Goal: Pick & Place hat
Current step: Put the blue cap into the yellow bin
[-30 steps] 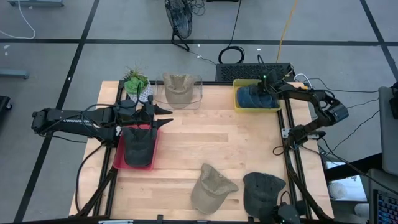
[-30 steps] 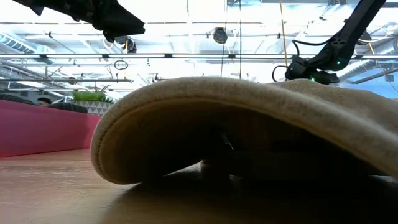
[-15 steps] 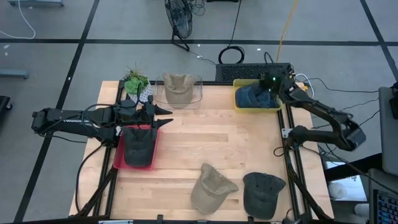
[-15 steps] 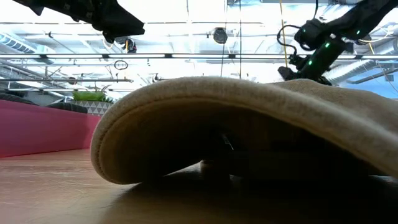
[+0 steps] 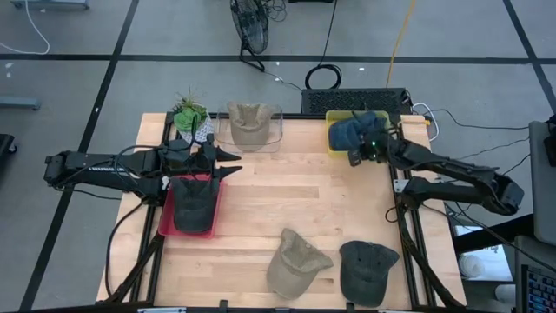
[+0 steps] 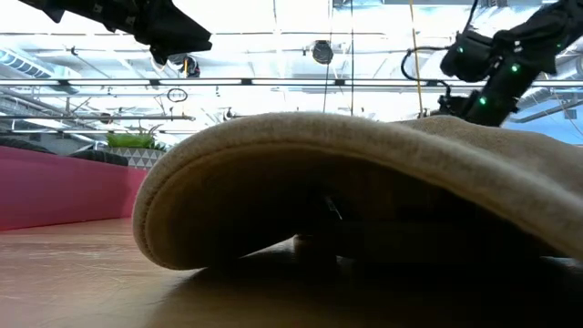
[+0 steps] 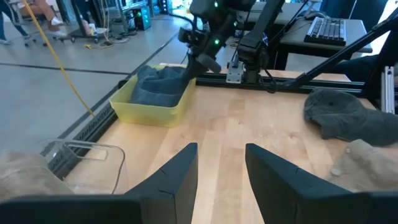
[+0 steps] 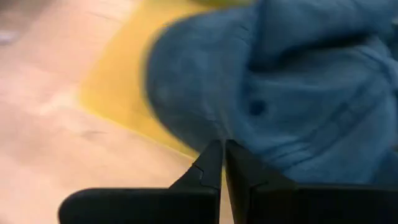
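Observation:
A blue hat [image 5: 352, 130] lies crumpled in the yellow bin [image 5: 334, 148] at the table's far right; it also shows in the right wrist view [image 8: 292, 93] and the left wrist view [image 7: 158, 84]. My right gripper [image 5: 356, 156] is shut, with its tips [image 8: 222, 146] at the hat's near edge above the bin's near rim. My left gripper [image 5: 228, 163] hangs open and empty [image 7: 221, 149] above the far end of the red tray [image 5: 165, 228], which holds a dark hat [image 5: 194, 204]. My right gripper's shut fingertips [image 8: 214, 155] stand right in front of the blue hat's lower edge [image 8: 205, 134], coming at a slant from the bin's near side. I cannot tell whether they touch the hat or pinch any cloth.
A tan hat [image 5: 249, 124] lies in a clear bin at the far middle, next to a small plant [image 5: 190, 114]. A tan hat [image 5: 295, 261] and a dark grey hat [image 5: 367, 268] lie on the table near its front edge. The tan hat fills the low view [image 6: 364, 191].
My right gripper has gone from above the yellow bin's far side toward the table's near edge, to the bin's near rim, and it has risen a little and its arm has stretched out. More of the blue hat's far part now shows in the bin.

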You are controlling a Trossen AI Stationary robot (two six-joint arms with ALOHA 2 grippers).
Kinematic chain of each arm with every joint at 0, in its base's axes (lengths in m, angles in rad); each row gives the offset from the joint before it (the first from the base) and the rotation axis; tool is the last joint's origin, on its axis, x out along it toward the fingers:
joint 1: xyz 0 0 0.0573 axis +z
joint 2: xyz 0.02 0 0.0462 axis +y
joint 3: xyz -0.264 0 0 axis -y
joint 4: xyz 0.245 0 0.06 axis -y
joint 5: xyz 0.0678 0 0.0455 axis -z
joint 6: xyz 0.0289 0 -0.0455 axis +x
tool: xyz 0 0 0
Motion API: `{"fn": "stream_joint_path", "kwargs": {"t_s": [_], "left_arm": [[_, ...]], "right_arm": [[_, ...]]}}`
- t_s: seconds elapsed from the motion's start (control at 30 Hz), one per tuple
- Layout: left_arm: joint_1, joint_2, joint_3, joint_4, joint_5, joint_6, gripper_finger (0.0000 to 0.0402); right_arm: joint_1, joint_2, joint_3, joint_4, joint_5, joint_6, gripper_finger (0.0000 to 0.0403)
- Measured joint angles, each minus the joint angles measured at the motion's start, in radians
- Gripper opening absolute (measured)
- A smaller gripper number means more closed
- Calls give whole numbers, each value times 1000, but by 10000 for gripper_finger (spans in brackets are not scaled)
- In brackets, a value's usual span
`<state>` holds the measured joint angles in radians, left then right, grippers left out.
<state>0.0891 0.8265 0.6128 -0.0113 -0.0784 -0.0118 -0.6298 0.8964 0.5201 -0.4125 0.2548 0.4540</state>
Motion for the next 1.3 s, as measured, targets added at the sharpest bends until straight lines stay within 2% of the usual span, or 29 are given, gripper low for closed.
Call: {"fn": "stream_joint_path", "kwargs": {"t_s": [0.2,0.4,0.63,0.97,1.13,1.3], "left_arm": [[0,0,0,1,0,6,147],[0,0,0,1,0,7,147],[0,0,0,0,0,7,147],[0,0,0,-11,0,-9,147],[0,0,0,-10,0,-10,147],[0,0,0,-5,0,-6,147]], "right_arm": [[-14,-5,-123,81,139,33,0],[-25,-6,-242,299,114,30,0],[-17,-76,-234,310,29,-102,0],[-18,-227,-181,330,32,-126,0],[-24,-222,-181,325,77,-126,0],[-43,-180,-181,236,214,-119,0]]}}
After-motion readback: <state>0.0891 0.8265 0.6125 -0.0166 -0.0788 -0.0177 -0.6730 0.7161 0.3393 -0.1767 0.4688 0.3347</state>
